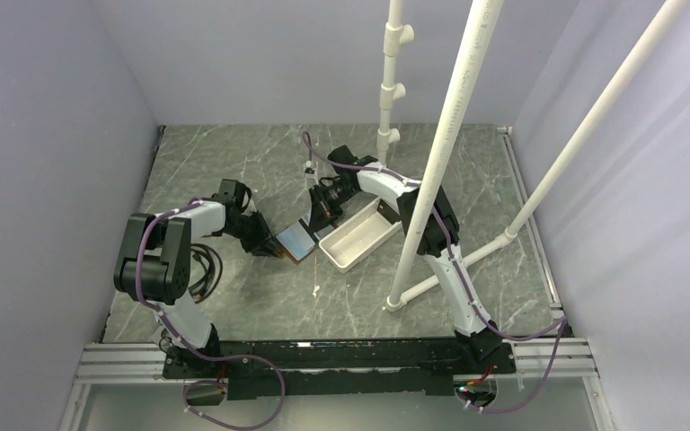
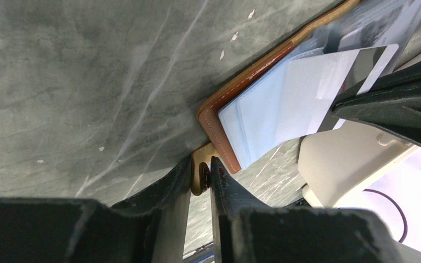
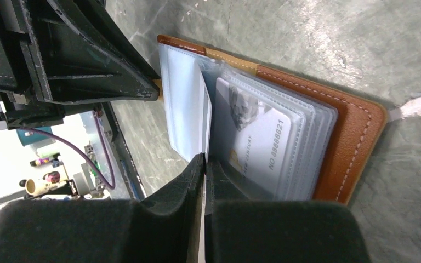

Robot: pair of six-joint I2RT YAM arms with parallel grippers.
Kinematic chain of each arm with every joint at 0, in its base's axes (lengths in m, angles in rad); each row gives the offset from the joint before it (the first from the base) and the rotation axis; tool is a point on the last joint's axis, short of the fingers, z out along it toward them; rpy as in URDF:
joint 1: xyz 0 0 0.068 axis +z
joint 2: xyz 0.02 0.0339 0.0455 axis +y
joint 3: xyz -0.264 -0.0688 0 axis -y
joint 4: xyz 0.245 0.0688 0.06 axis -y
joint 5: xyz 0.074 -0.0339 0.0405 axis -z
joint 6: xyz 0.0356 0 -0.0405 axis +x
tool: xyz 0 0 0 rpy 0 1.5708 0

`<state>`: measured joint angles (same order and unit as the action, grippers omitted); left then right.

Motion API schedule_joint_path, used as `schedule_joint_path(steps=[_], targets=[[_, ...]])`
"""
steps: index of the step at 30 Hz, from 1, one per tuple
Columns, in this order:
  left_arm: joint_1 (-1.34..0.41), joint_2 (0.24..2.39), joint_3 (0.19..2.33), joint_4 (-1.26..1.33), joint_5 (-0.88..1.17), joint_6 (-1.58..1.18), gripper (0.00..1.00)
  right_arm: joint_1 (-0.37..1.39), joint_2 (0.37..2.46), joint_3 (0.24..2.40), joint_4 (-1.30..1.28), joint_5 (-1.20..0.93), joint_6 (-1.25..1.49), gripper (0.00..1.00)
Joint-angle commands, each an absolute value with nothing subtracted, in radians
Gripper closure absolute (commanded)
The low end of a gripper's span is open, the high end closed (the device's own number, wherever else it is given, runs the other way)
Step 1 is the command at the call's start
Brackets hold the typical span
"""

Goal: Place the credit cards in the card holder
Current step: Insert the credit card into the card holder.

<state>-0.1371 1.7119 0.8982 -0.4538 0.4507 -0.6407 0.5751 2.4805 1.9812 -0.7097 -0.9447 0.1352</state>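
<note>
Card holder (image 1: 295,241) is lying open on the grey table (image 1: 368,296), at 9 o'clock of the white tray (image 1: 359,235). Left gripper (image 2: 200,172) is pinching its tan leather edge from 9 o'clock. At 1 o'clock, right gripper (image 3: 204,160) is clamping a clear sleeve (image 3: 183,104). A pale card (image 3: 260,145) is sitting inside a neighbouring sleeve.

r hand (image 3: 204,164) pinching clear sleeve (image 3: 186,109) of open card holder (image 3: 356,126), card (image 3: 263,148) inside

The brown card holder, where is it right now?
In the top view, the card holder lies open on the table near its middle, between the left gripper and the right gripper, just left of the white tray.
</note>
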Motion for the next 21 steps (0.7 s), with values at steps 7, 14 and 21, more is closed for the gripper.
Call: schedule_joint_path(steps=[7, 14, 21], targets=[[-0.138, 1.747, 0.929, -0.42, 0.361, -0.626, 0.76, 0.629, 2.425, 1.885, -0.554, -0.845, 0.191, 0.84], [-0.138, 1.735, 0.922, -0.421, 0.359, -0.627, 0.76, 0.612, 2.323, 1.821, -0.491, -0.695, 0.227, 0.67], [-0.14, 1.743, 0.927, -0.415, 0.371, -0.629, 0.76, 0.63, 2.352, 1.795, -0.435, -0.752, 0.262, 0.62]])
